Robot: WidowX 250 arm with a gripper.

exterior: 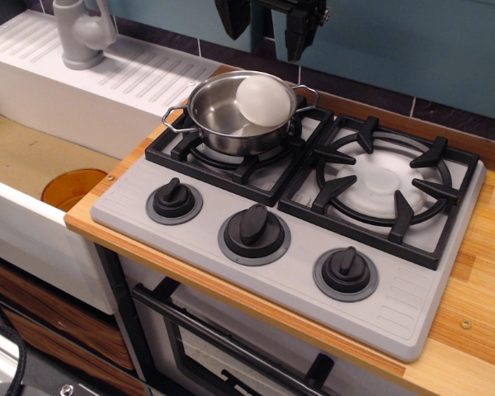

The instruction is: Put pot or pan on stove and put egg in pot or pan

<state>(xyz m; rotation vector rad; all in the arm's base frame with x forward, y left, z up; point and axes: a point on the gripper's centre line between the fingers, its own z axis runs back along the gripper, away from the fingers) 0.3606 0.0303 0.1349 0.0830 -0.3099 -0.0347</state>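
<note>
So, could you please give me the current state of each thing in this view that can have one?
claw: open, empty, raised above the pot
pot: upright on the left burner of the stove
egg: inside the pot, leaning against its right wall
right burner: bare
three knobs: on the front panel; setting can't be told
oven door: appears shut

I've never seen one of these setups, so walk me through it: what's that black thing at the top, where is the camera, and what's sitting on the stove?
The camera looks down from in front at a toy kitchen. The black thing at the top is the robot arm's gripper, its two fingers apart and holding nothing. Below it a grey stove with three knobs sits on a wooden counter. A shiny steel pot stands on the left burner, with a white egg resting inside it. The right burner is bare. A white sink unit with a faucet stands to the left.
</note>
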